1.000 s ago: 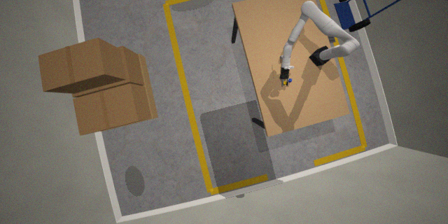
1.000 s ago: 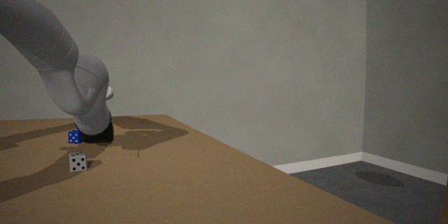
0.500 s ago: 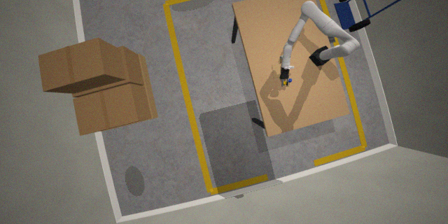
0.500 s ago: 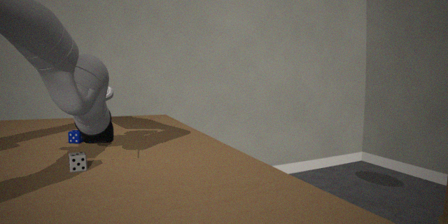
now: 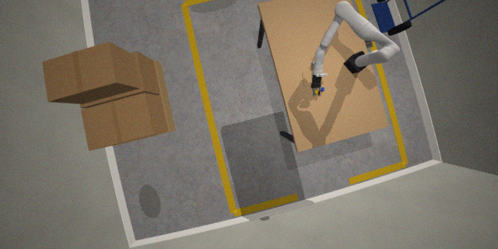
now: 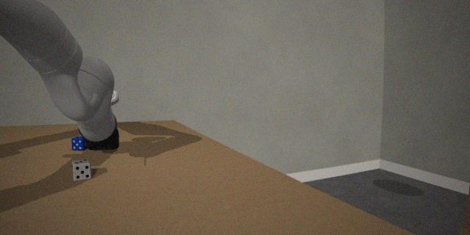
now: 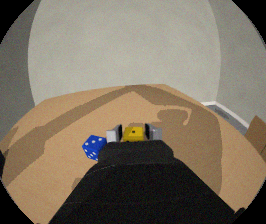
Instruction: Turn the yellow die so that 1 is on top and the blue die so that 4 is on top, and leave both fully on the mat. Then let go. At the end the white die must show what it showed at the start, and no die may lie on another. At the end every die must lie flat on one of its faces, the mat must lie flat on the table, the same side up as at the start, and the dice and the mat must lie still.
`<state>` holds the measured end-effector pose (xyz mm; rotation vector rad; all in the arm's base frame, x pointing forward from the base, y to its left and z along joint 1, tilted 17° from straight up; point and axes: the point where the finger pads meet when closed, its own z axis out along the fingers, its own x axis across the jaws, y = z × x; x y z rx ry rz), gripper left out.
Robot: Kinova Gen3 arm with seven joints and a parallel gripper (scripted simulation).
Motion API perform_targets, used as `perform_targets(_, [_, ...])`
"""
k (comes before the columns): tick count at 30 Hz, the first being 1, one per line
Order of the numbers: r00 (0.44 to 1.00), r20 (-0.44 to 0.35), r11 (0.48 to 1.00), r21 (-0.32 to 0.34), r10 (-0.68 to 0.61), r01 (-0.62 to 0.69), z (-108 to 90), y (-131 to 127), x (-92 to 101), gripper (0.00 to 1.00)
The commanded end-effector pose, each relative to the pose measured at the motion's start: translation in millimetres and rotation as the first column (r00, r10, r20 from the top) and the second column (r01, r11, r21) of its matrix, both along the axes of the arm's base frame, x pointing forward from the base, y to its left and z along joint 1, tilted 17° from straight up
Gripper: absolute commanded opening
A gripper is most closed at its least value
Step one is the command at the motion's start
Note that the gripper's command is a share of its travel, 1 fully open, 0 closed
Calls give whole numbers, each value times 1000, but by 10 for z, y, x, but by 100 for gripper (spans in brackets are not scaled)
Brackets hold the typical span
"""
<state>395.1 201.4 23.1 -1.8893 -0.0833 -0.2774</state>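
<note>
The yellow die (image 5: 317,92) (image 7: 133,135) sits between the fingers of my gripper (image 7: 133,129). The gripper is open, with a gap on both sides of the die. One dark pip shows on the die's upper face; its lower part is hidden by the black gripper body. The blue die (image 5: 322,89) (image 6: 78,143) (image 7: 94,147) stands just left of the gripper in the wrist view, and its side in the exterior view shows 5. The white die (image 6: 81,170) stands nearer the exterior camera, with 5 on its front face; its top pips are too small to count surely. I cannot make out the mat.
The wooden table (image 5: 303,27) (image 6: 220,191) carries the arm's base (image 5: 355,62) and broad arm shadows. The table's long edge runs to the left of the gripper in the top view. Cardboard boxes (image 5: 128,120) and a blue hand truck (image 5: 383,17) stand off the table.
</note>
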Motion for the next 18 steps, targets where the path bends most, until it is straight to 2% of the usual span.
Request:
perform_targets(1, [1000,1,1000,0,-1,1,6,-7,3,87])
perform_targets(18, [1000,1,1000,0,-1,1,141,-422,-64,87])
